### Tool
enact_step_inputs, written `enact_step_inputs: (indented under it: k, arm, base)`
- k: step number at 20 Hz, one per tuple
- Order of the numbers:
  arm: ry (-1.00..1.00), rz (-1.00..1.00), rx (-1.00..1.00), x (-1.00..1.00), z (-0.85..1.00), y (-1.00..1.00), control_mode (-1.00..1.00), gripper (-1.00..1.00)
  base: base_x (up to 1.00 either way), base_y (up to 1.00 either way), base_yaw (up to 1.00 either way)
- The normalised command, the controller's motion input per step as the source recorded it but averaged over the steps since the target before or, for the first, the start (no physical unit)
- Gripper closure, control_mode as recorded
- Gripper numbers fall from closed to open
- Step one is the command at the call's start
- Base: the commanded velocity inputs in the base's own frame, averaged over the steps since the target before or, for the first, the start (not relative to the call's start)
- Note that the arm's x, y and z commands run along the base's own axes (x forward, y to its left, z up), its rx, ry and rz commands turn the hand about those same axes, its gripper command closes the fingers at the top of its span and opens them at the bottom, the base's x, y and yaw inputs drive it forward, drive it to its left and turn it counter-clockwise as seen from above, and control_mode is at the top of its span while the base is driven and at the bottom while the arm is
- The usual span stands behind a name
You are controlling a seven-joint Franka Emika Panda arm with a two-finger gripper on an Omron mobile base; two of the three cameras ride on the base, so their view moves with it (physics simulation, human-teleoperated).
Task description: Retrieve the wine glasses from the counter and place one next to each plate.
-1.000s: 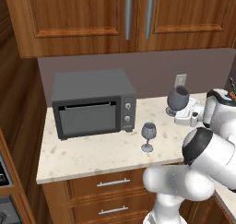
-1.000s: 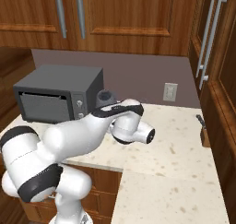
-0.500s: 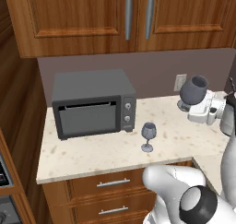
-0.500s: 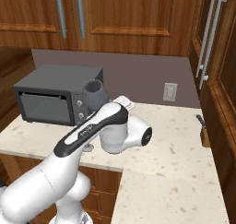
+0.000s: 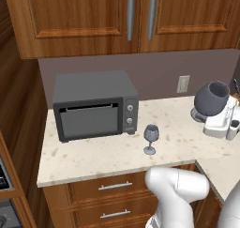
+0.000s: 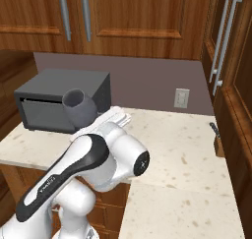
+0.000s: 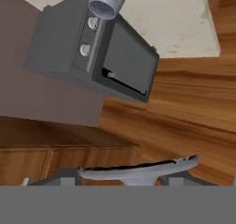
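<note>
The counter (image 5: 178, 128) lies below the jaws. The toaster oven (image 5: 93, 105), off to their side, could be struck on a careless swing. In the gripper (image 5: 211, 117) the dark wine glass (image 5: 212, 98) is pinched low. Its long axis leans, mouth pointing up, away from the jaws, so slipping is possible. The slim wine glass (image 5: 150, 138) is left standing well apart.

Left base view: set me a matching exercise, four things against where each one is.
Things:
1. dark glass
2. slim glass
3. oven
4. socket

Places:
A. on the wall above the counter
B. upright on the counter, by the oven's front right corner
C. at the back left of the counter
D. lifted off the counter, tilted

Pairs: 1-D, 2-B, 3-C, 4-A
</note>
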Motion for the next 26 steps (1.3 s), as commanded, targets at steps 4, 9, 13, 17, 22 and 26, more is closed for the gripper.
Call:
enact_step_inputs:
  k: [4,9,13,17,22,26]
  arm:
    - [-0.19,0.0,-0.01,-0.86,0.49,0.2,-1.0,1.0]
    - [0.0,0.0,0.0,0.0,0.0,0.0,1.0,1.0]
    - [0.0,0.0,0.0,0.0,0.0,0.0,1.0,1.0]
    - [0.0,0.0,0.0,0.0,0.0,0.0,1.0,1.0]
    - [0.0,0.0,0.0,0.0,0.0,0.0,1.0,1.0]
    - [0.0,0.0,0.0,0.0,0.0,0.0,1.0,1.0]
  base:
    - [0.0,0.0,0.0]
    - [-1.0,0.53,0.17]
    - [-1.0,0.97,0.32]
    - [-0.29,0.35,0.91]
    - [0.0,0.0,1.0]
    - [0.0,0.0,1.0]
